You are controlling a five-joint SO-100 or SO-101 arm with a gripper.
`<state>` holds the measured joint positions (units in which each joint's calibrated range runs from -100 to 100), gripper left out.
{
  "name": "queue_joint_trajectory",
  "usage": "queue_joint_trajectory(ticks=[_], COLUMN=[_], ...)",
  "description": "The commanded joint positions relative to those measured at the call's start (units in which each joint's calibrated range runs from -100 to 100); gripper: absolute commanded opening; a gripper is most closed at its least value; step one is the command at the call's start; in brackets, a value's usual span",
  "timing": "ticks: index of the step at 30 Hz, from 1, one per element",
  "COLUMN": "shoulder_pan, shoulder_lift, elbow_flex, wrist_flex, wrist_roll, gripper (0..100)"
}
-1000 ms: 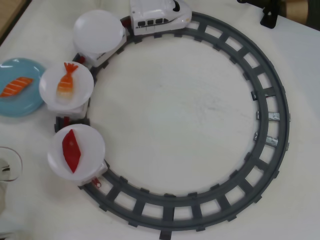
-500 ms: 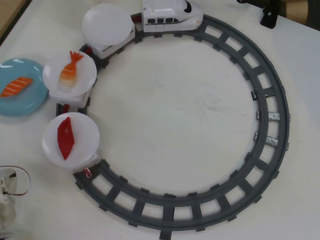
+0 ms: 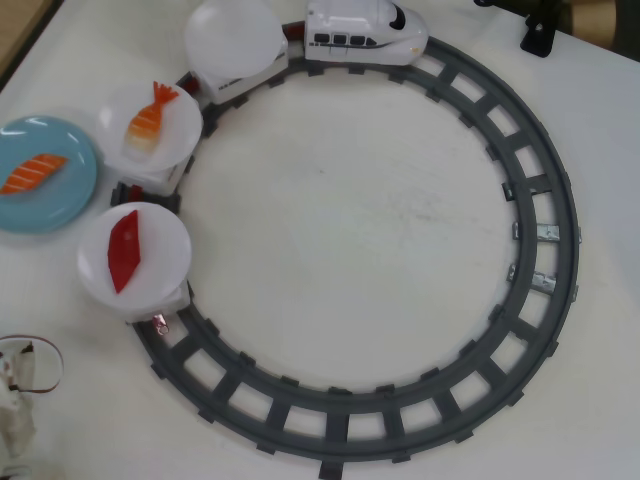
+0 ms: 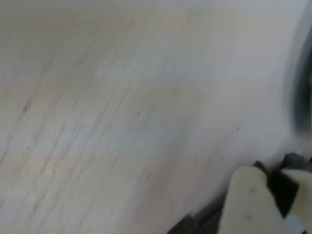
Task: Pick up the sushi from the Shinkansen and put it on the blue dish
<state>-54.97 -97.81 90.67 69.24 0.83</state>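
In the overhead view the orange striped salmon sushi [image 3: 33, 172] lies on the light-blue dish [image 3: 62, 216] at the left edge. The white Shinkansen [image 3: 365, 33] stands at the top of the round track and pulls three cars with white plates. The first plate [image 3: 233, 35] is empty, the second holds a shrimp piece [image 3: 150, 118], and the third holds a dark-red tuna piece [image 3: 124, 250]. Part of my gripper is at the lower left edge of the overhead view. In the blurred wrist view the gripper [image 4: 273, 187] shows only as cream and black parts at the lower right, above bare table; nothing shows in it.
The grey circular track [image 3: 545, 300] fills most of the white table. A black part of the arm's mount [image 3: 540, 35] sits at the top right corner. A whitish part of my gripper with a brown loop [image 3: 25, 385] shows at the lower left.
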Motion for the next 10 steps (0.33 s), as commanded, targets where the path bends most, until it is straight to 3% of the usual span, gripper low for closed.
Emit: queue_joint_trajectory(ticks=[1, 10], shoulder_pan=[-0.32, -0.32], shoulder_lift=[-0.29, -0.29], elbow_flex=[-0.23, -0.23], wrist_flex=[-0.07, -0.41], wrist_roll=[-0.1, -0.1], gripper=[3, 3])
